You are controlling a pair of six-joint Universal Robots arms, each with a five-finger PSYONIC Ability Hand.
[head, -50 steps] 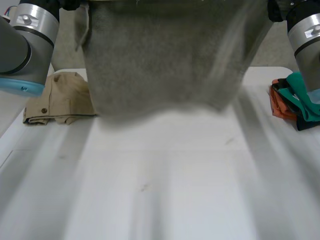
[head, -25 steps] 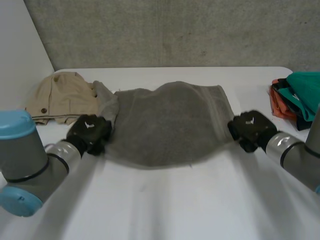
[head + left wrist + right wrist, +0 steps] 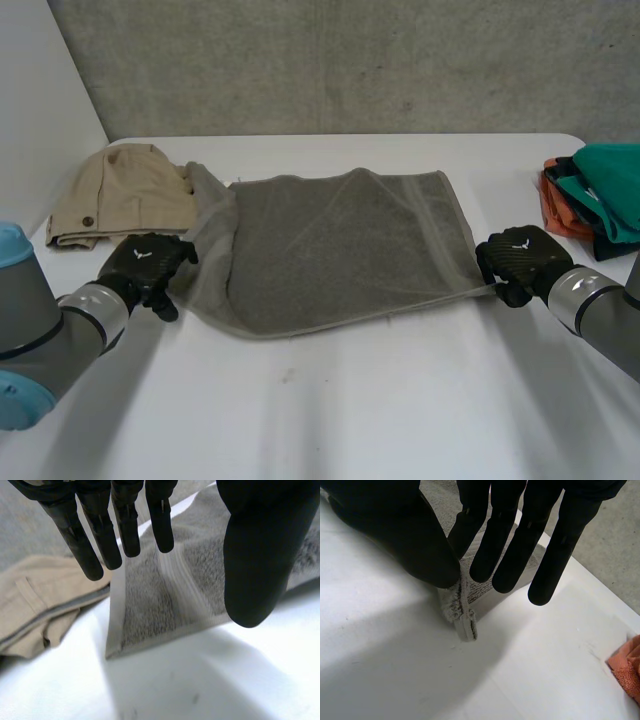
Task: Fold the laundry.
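1. head view: shows the towel (image 3: 340, 250) spread on the desk (image 3: 350, 410), long axis running from arm to arm. puts the left hand (image 3: 148, 265) at the near left corner and the right hand (image 3: 520, 262) at the near right corner, so each near corner lies just inward of its own hand. also shows a tan garment (image 3: 120, 195) beyond the left hand and a pile of clothes (image 3: 600, 195) at the far right.
2. left wrist view: shows fingers (image 3: 100, 540) straight and thumb apart, holding nothing. finds the towel's corner flat on the desk just under the fingertips, beside the tan garment.
3. right wrist view: shows thumb and a finger pinching the towel's corner, tip drooping onto the desk. probably calls for the left hand to close on its corner before any fold away from the robot.
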